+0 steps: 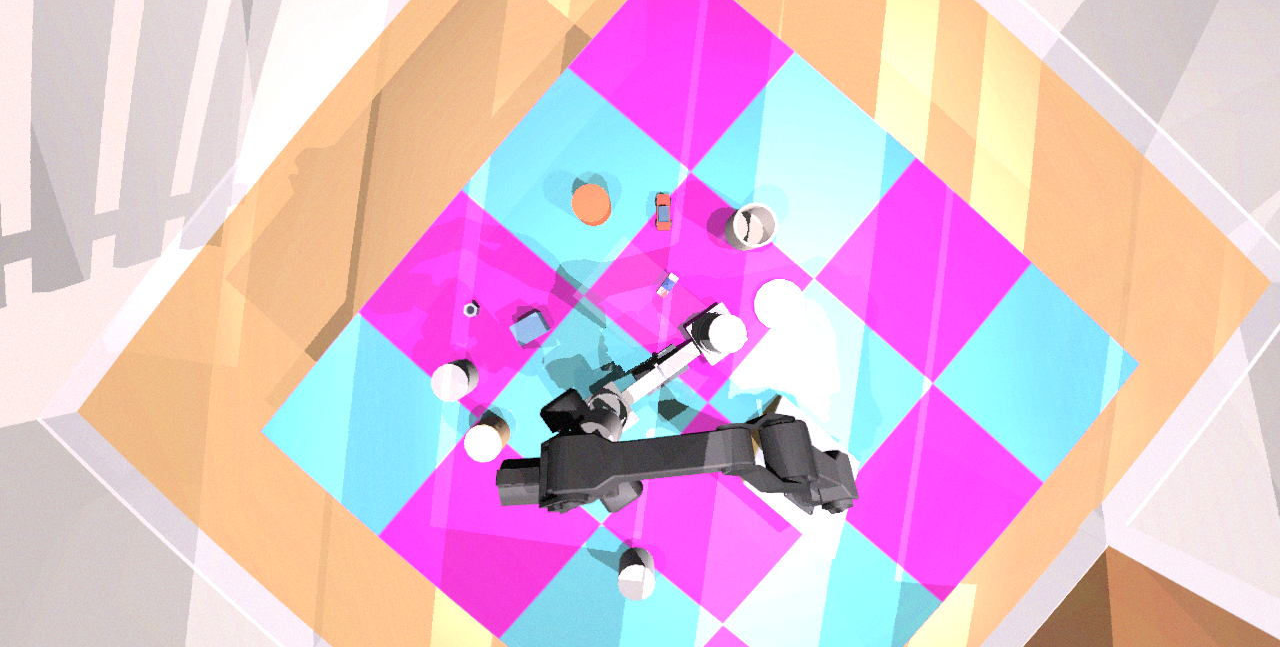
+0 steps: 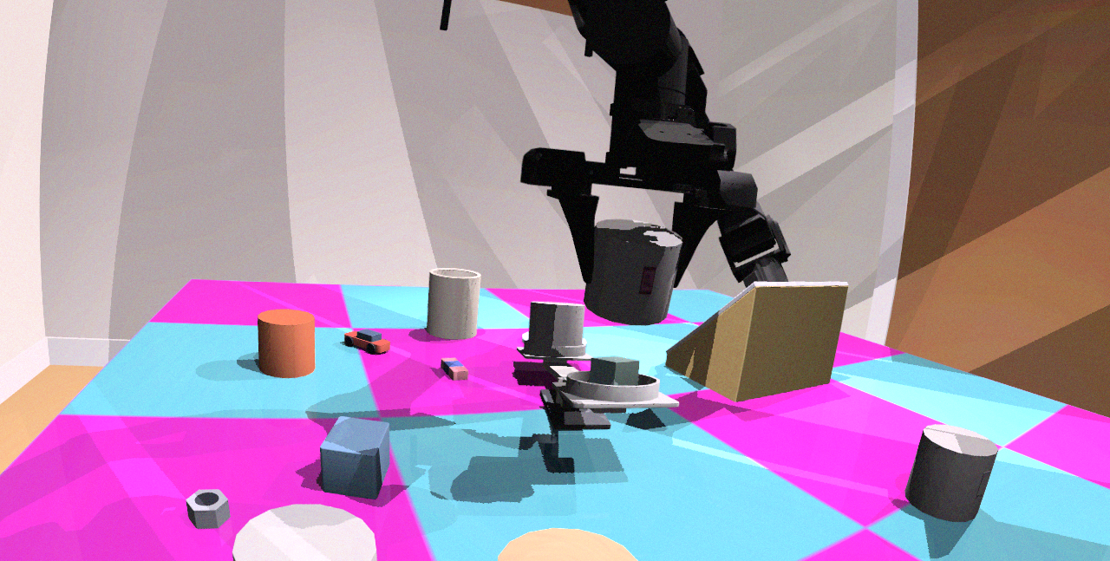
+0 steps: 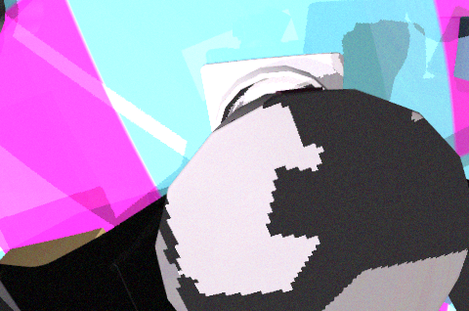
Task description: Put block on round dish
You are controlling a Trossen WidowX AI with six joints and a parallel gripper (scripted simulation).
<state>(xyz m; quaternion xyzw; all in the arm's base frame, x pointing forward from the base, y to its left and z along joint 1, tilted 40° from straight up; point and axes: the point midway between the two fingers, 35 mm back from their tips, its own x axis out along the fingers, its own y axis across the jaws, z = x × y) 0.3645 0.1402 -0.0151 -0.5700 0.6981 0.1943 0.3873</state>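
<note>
My gripper is shut on a grey cup and holds it in the air above the near end of the balance. The cup's underside is clear of the pan. A small grey-green block sits uncovered in that pan's ring. The other cup stands on the far end of the balance. The round white dish lies just beyond that cup, with nothing on it; I cannot make it out in the exterior view.
A wedge stands right of the balance. An open white cup stands near the dish. Also around are a toy car, an orange cylinder, a small striped piece, a blue cube and a grey cylinder.
</note>
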